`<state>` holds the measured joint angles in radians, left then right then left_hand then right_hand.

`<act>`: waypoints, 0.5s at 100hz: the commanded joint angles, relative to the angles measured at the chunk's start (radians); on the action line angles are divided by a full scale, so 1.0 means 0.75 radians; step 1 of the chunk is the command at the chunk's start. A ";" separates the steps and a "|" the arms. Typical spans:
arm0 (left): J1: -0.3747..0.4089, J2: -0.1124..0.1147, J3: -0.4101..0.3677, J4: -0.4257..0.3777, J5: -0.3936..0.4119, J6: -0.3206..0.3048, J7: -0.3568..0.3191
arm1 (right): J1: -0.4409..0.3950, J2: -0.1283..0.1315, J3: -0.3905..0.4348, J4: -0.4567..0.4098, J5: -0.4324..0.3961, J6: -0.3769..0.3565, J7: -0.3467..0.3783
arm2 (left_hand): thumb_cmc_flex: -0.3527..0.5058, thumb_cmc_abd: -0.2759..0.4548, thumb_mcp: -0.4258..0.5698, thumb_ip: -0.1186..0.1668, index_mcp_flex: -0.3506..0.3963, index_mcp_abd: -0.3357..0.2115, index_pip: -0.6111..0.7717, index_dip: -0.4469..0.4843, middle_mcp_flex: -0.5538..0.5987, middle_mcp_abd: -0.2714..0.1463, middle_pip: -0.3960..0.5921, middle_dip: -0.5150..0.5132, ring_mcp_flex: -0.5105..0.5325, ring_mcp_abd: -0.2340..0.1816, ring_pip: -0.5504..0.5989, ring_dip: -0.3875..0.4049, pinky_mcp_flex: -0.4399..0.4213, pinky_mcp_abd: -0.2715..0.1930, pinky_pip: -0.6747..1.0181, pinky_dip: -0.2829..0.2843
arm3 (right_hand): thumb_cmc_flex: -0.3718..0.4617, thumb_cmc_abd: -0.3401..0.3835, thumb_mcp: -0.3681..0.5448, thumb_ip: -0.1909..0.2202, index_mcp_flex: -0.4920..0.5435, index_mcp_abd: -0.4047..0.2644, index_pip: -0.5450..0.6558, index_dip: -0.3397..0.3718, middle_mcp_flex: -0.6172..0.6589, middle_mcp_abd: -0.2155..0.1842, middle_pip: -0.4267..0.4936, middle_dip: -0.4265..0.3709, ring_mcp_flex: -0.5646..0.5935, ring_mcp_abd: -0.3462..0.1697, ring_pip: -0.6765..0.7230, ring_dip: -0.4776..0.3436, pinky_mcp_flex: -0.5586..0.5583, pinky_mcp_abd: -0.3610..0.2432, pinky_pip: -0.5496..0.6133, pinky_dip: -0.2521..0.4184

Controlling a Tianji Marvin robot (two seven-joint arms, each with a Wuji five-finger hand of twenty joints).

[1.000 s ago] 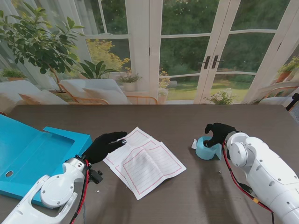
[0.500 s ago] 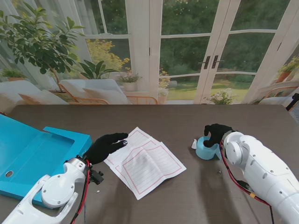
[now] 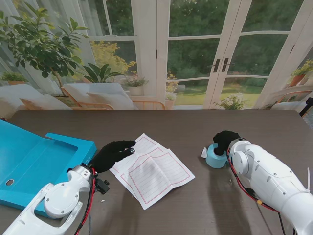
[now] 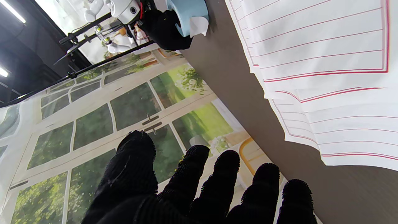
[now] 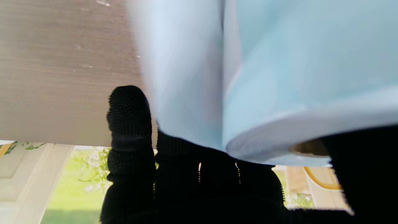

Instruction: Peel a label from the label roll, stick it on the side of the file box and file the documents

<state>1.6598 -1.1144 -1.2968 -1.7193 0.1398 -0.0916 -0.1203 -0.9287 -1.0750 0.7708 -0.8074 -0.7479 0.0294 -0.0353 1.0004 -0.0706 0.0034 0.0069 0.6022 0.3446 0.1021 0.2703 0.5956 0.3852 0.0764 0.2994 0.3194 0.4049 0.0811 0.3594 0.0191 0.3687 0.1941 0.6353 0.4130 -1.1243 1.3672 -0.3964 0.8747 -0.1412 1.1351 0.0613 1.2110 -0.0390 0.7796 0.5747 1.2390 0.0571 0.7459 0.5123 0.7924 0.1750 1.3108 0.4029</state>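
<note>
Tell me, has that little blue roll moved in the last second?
Cannot tell: the label roll sits about where it was on the table, under the right hand; any shift is slight.

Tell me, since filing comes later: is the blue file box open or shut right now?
Open. The file box lies flat on the table's left side with its lid swung back, the inside showing; no documents are in it.

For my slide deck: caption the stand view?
Right hand grips label roll; left hand hovers by documents.
</note>
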 commanded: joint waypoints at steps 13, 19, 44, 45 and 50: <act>0.000 -0.002 0.004 0.000 -0.008 0.009 -0.029 | 0.013 -0.023 -0.056 0.083 0.026 -0.057 -0.023 | -0.025 0.055 -0.014 -0.004 0.024 -0.008 0.002 -0.003 0.032 -0.002 0.007 0.014 0.022 0.005 0.015 0.006 0.006 -0.023 -0.020 -0.006 | 0.121 -0.011 0.053 -0.042 0.230 -0.097 0.160 -0.042 0.185 0.027 0.013 0.111 0.104 -0.015 0.393 0.185 0.130 -0.034 0.191 0.026; 0.000 -0.002 0.004 0.000 -0.010 0.010 -0.030 | 0.017 -0.029 -0.063 0.102 0.041 -0.080 -0.042 | -0.025 0.058 -0.014 -0.005 0.027 -0.010 0.003 -0.002 0.033 0.001 0.007 0.014 0.022 0.004 0.015 0.006 0.007 -0.024 -0.020 -0.006 | 0.122 -0.005 0.087 -0.042 0.216 -0.090 0.190 -0.033 0.193 0.048 0.027 0.150 0.104 -0.035 0.503 0.219 0.190 -0.048 0.211 0.060; 0.001 -0.003 0.005 0.001 -0.016 0.011 -0.027 | -0.042 -0.089 0.050 0.117 0.150 -0.079 -0.179 | -0.021 0.068 -0.015 -0.008 0.031 -0.005 0.004 -0.002 0.038 0.005 0.007 0.015 0.027 0.007 0.017 0.008 0.010 -0.022 -0.019 -0.006 | 0.144 -0.056 0.268 -0.068 0.142 -0.112 0.330 0.060 0.206 0.066 0.065 0.267 0.103 -0.060 0.693 0.304 0.308 -0.047 0.193 0.156; 0.001 -0.003 0.005 0.001 -0.016 0.011 -0.027 | -0.047 -0.092 0.058 0.114 0.155 -0.077 -0.183 | -0.020 0.068 -0.015 -0.008 0.031 -0.006 0.004 -0.002 0.037 0.004 0.007 0.015 0.027 0.007 0.016 0.008 0.010 -0.022 -0.019 -0.006 | 0.148 -0.053 0.266 -0.067 0.138 -0.113 0.335 0.064 0.206 0.066 0.065 0.268 0.103 -0.058 0.695 0.305 0.308 -0.045 0.190 0.158; 0.000 -0.003 0.007 0.002 -0.018 0.012 -0.027 | -0.068 -0.104 0.099 0.094 0.183 -0.063 -0.200 | -0.020 0.070 -0.015 -0.009 0.032 -0.007 0.004 -0.002 0.037 0.003 0.007 0.015 0.027 0.007 0.016 0.008 0.011 -0.023 -0.019 -0.006 | 0.155 -0.046 0.265 -0.062 0.132 -0.116 0.345 0.073 0.203 0.073 0.067 0.275 0.103 -0.057 0.699 0.308 0.310 -0.042 0.185 0.163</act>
<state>1.6582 -1.1144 -1.2937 -1.7183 0.1306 -0.0865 -0.1224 -0.9547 -1.1363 0.8399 -0.7101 -0.6282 -0.0324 -0.1941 1.0004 -0.0679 0.0033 0.0069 0.6138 0.3452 0.1033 0.2703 0.5956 0.3857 0.0764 0.3024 0.3205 0.4074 0.0811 0.3594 0.0197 0.3687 0.1941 0.6350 0.4283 -1.1884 1.3906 -0.4683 0.9213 -0.1078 1.2197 0.0406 1.2908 0.0234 0.7706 0.7552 1.2825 0.0570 1.2398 0.7255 0.7933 0.1522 1.4247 0.4899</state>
